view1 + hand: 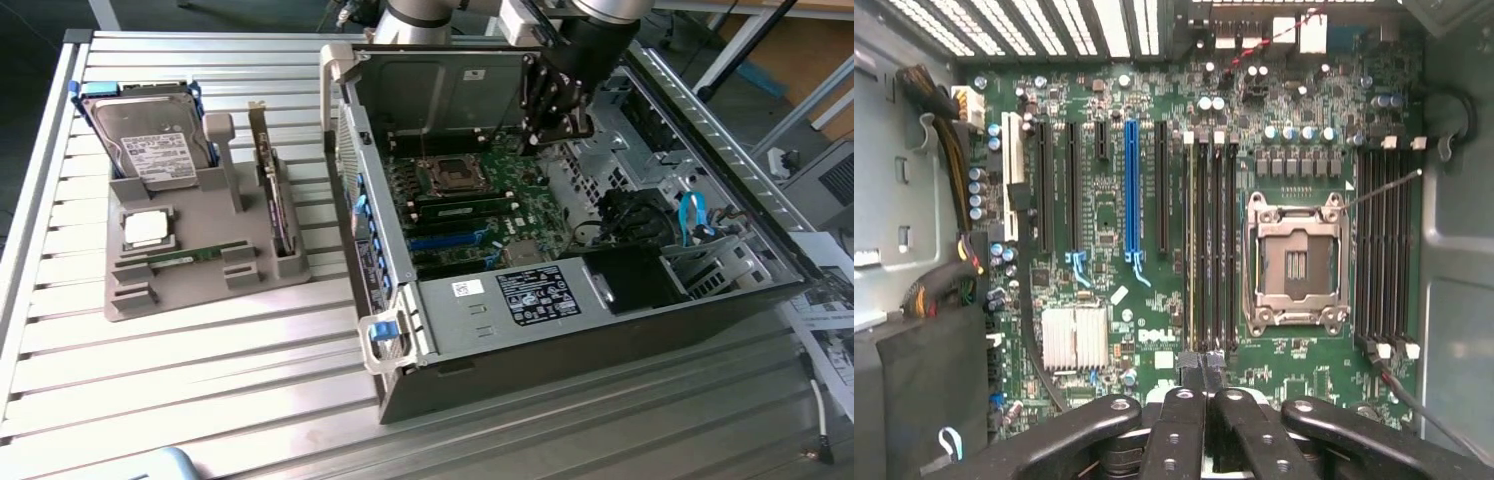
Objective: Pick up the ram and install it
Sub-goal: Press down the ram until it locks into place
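We read one brand name: white "DELL" lettering on the green motherboard, beside its silver finned heatsink. Print on the black-and-white label on the grey computer case stays illegible to us.

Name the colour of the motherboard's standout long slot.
Blue: the long plastic slot, clearest in wrist view.
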Motion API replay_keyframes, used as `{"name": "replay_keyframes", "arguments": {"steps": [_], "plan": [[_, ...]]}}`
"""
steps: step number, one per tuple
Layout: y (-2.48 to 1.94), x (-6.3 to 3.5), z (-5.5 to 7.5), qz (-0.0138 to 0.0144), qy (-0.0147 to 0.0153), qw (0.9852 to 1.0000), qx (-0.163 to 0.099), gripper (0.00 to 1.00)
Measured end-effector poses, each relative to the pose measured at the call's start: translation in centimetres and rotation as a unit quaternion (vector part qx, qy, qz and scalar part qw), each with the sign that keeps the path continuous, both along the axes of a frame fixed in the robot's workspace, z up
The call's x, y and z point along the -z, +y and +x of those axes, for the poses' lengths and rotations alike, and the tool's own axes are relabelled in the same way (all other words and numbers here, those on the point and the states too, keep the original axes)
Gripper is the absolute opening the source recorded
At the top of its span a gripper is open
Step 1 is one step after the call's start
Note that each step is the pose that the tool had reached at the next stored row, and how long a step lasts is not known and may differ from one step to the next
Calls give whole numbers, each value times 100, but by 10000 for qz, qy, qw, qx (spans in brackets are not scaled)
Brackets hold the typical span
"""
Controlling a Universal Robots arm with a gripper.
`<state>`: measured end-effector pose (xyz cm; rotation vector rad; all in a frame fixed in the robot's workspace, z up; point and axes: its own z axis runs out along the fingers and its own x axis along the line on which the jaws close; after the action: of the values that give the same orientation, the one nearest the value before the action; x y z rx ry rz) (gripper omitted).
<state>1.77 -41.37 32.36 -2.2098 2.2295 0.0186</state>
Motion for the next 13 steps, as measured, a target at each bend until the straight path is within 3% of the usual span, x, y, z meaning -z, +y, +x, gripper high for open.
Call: {"name": "replay_keyframes", "arguments": {"steps": [13], "plan": [[0,0,125,-2,0,10000,0,11]]}}
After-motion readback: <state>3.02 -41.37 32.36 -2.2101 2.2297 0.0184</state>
